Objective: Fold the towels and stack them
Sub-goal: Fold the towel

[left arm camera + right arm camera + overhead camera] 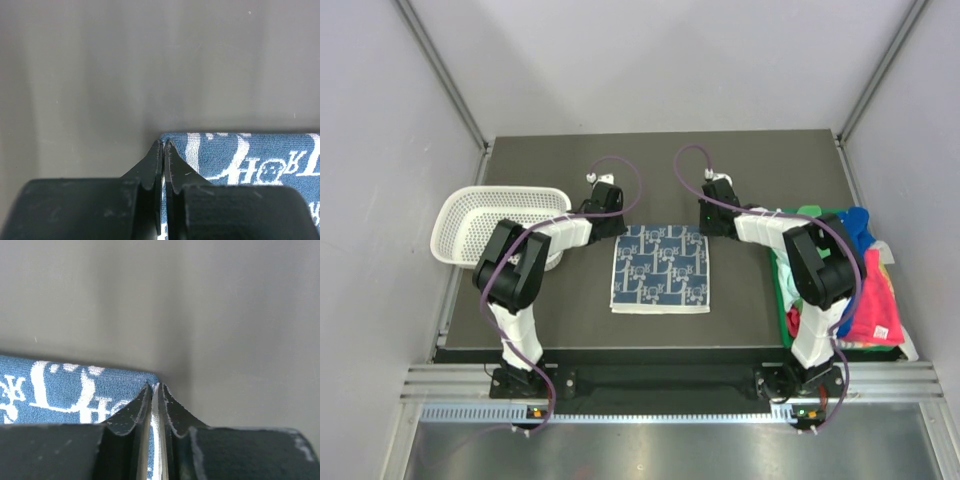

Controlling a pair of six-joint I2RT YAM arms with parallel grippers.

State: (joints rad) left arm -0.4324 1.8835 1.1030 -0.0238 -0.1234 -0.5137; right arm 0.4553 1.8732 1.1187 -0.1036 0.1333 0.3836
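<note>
Left tool [164, 143] and right tool [155, 386] are each at a far corner of the near-square blue-and-white towel [660, 268], slightly wider left-right.

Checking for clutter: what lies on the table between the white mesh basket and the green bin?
The blue-and-white patterned towel, flat, with the left gripper and right gripper at its far corners; the top view shows it.

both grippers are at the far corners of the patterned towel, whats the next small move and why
Probably lift both far corners slightly and together: the right gripper is still closing on the blue-and-white towel, which lies flat; the left gripper is shut at its corner, hold unclear, so a small lift tests it.
</note>
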